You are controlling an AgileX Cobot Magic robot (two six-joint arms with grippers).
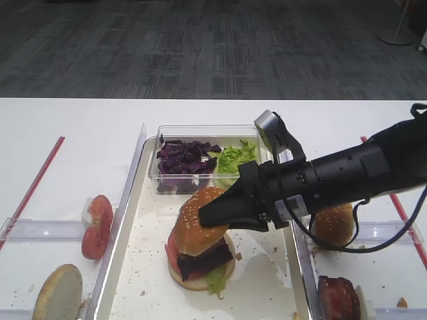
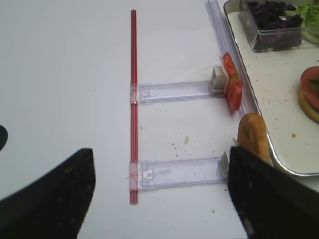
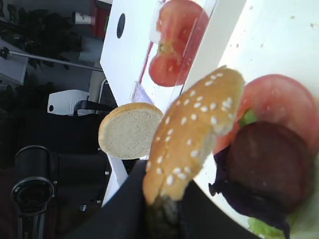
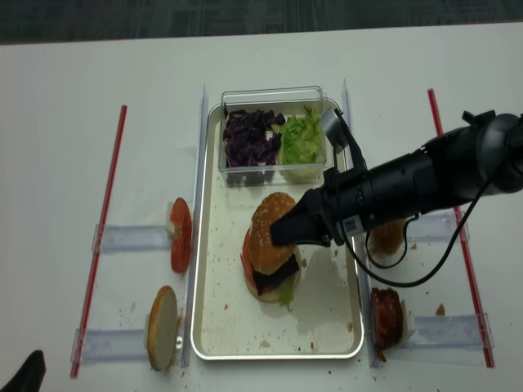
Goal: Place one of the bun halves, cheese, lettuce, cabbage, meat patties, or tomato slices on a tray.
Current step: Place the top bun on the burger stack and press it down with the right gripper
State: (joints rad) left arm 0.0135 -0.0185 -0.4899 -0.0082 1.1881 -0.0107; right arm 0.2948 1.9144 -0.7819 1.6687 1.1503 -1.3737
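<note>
The white table [image 4: 65, 122] is smooth and matte, crossed by thin red rods [image 4: 100, 237] and clear plastic rails [image 4: 131, 238]. On it lies the tray [image 4: 214, 327], long and rectangular, its rim silvery, its whitish floor flecked with crumbs. The right arm [image 4: 425, 180], a black cylinder, reaches in from the right across the tray. At the tray's far end sits a clear box [image 4: 274, 135] of 2 parts: dark purple shredded cabbage [image 4: 249, 137] on the left, frilly pale green lettuce [image 4: 302, 137] on the right.

Mid-tray stands a stacked burger [image 4: 270, 273]: pale base, green frill, dark patty, red tomato. The bun top [image 1: 200, 213], golden, domed and seeded, is held tilted above that stack, and the right gripper [image 1: 217, 215] has its black fingers pinched together on the bun's edge.

Left of the tray, 1 tomato slice [image 4: 180, 234] stands on edge against a rail, and a flat pale bun disc [image 4: 162, 339] leans nearby. Right of the tray are another seeded bun [image 4: 387, 238] and a dark red patty [image 4: 386, 314].

The left gripper [image 2: 159, 199] hovers over bare table, its dark fingers spread wide apart.
</note>
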